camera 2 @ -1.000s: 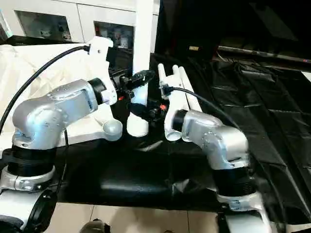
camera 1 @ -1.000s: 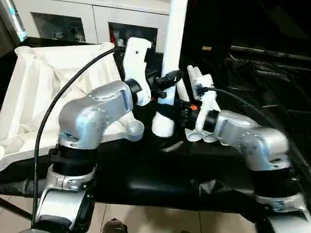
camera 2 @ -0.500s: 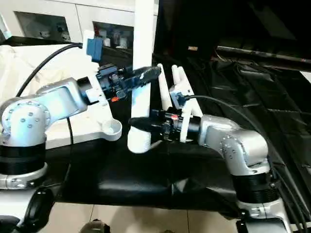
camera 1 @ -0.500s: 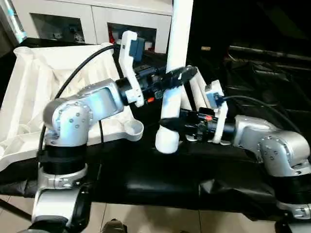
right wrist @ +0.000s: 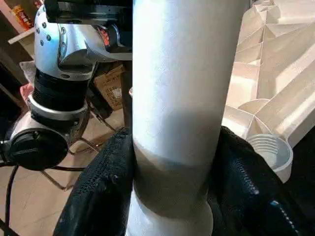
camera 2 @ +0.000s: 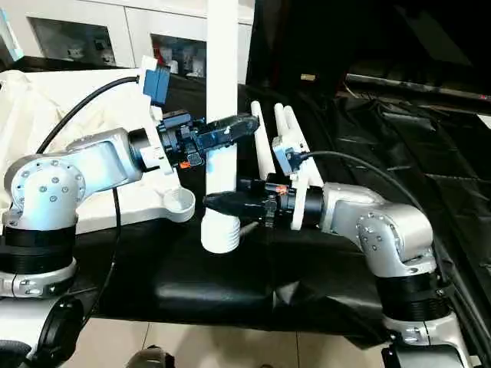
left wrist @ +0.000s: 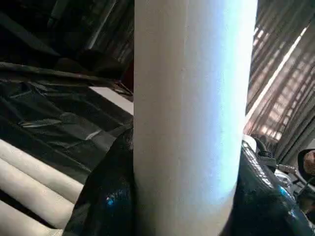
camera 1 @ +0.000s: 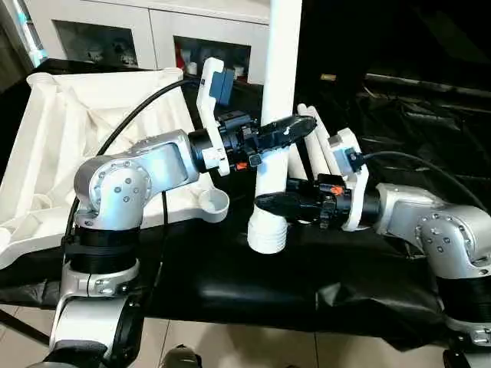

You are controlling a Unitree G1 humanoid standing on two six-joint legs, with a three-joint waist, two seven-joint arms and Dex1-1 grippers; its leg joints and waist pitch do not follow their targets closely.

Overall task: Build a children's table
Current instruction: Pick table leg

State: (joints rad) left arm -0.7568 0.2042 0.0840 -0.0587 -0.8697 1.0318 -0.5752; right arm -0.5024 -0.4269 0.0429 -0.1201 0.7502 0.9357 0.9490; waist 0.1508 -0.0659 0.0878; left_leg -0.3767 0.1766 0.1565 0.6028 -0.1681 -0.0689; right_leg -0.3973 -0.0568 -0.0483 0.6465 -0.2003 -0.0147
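Observation:
One white table leg (camera 1: 278, 77) stands upright above the black-covered bench, its ribbed lower end (camera 1: 266, 234) hanging just right of the tabletop's round corner socket (camera 1: 214, 202). My left gripper (camera 1: 295, 126) is shut on the leg at mid-height, and black fingers (left wrist: 106, 196) press both its sides. Lower down, my right gripper (camera 1: 268, 203) is shut on the same leg (right wrist: 179, 73) from the right. The white tabletop (camera 1: 69, 146) lies ribbed side up at the left, and the socket (right wrist: 268, 147) sits beside the leg's end.
Other white legs (camera 1: 318, 146) lie side by side on the black cloth (camera 1: 253, 284) behind my right gripper. A white cabinet with glass doors (camera 1: 138, 31) stands at the back. The bench's front edge runs near my arms' bases.
The leg's lower end has come forward, closer to the front. My right arm swung out to the right, and the left gripper shifted right along the leg.

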